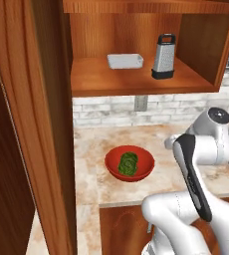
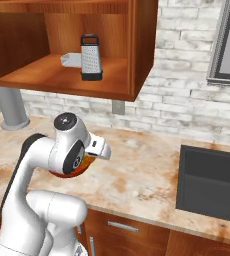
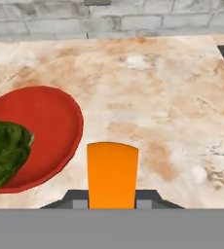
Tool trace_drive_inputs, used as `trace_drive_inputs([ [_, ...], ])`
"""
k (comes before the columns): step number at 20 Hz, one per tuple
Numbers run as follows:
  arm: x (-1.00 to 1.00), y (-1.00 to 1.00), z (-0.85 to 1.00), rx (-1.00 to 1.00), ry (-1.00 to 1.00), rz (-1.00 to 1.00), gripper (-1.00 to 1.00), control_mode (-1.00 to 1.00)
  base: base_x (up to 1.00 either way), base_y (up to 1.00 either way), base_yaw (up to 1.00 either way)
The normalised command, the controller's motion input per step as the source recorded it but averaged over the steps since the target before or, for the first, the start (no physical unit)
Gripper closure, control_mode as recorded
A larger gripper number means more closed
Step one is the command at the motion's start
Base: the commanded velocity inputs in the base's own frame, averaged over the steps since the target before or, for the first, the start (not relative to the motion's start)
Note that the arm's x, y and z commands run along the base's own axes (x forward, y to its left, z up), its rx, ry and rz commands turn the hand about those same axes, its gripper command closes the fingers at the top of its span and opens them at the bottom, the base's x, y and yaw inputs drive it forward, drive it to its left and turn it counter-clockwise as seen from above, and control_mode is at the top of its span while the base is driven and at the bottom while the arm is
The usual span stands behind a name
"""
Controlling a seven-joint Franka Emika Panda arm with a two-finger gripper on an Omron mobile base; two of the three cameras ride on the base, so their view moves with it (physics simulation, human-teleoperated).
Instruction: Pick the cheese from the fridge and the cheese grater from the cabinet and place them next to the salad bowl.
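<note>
The salad bowl [image 1: 129,163] sits on the counter [image 1: 151,137], below the cabinet [image 1: 136,82]. On the cabinet shelf, the cheese grater [image 1: 164,56] stands upright to the right of a tray [image 1: 125,61]. In the hand view, the cheese [image 3: 112,175] sits between the gripper [image 3: 112,200] fingers, just right of the bowl.

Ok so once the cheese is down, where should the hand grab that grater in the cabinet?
Probably across the cheese grater body's mid-height, coming from the cabinet's open front: it stands upright near the shelf edge, and its top loop handle sits well below the cabinet ceiling.
</note>
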Motion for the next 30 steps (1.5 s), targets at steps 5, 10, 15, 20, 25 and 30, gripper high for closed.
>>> trace_drive_inputs([
  [5,0.85,-0.17,-0.67,0.00,0.17,0.15,1.00,-1.00,0.00,0.00,0.00],
  [10,0.96,-0.07,-0.45,0.00,0.17,0.13,1.00,-1.00,0.00,0.00,0.00],
  [15,0.99,-0.04,-0.35,0.00,0.14,0.01,1.00,-1.00,0.00,0.00,0.00],
  [20,0.55,-0.18,-0.08,0.00,0.00,0.03,1.00,-1.00,0.00,0.00,0.00],
  [25,0.02,-0.34,0.00,0.00,0.00,0.10,1.00,-1.00,0.00,0.00,0.00],
  [30,0.00,-0.14,-0.19,0.00,-0.02,0.24,1.00,-1.00,0.00,0.00,0.00],
])
